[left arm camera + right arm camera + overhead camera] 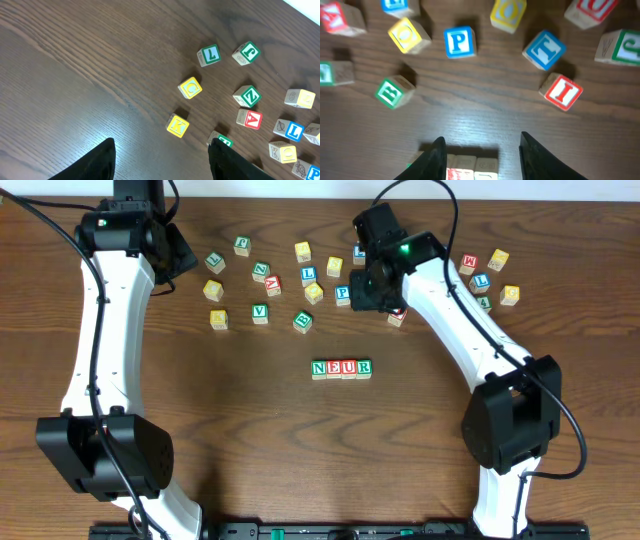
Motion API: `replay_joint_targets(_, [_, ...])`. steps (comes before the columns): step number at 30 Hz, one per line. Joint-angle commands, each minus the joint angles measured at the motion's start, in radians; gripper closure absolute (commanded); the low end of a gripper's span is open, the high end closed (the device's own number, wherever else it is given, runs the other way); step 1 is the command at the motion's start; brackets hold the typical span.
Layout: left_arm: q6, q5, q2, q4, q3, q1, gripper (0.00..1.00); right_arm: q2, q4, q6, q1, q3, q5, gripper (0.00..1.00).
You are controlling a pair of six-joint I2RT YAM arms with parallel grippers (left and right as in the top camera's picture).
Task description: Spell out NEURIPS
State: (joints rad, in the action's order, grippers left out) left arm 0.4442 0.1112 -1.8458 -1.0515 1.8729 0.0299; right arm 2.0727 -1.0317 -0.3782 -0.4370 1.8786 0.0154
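Four light-wood cubes reading N, E, U, R stand in a row [341, 368] at the table's middle. The row's top edge shows low in the right wrist view [472, 165]. My right gripper [368, 292] [482, 140] hangs open above the table, with nothing between its fingers. The blue P cube [459, 42] [343, 294] and the red I cube [562, 91] [397, 315] lie loose beyond it. Over the far left hovers my left gripper [180, 255] [162, 142], open and empty. I cannot tell which yellow cube carries an S.
Loose cubes lie scattered across the back: a blue T [545, 49], a green B [391, 91], a yellow O [407, 34], a yellow K [177, 125] and a red A [249, 119]. A further small group [490, 270] lies at the far right.
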Motion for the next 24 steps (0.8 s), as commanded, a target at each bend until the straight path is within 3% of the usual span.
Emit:
replay_joint_targets(1, [-0.006, 0.013, -0.013, -0.006, -0.004, 0.002, 0.41, -0.014, -0.006, -0.002, 0.003, 0.053, 0.007, 0.57])
replay_joint_targets(24, [-0.006, 0.013, -0.013, 0.007, -0.004, 0.002, 0.41, -0.013, -0.023, 0.000, 0.034, 0.230, 0.020, 0.53])
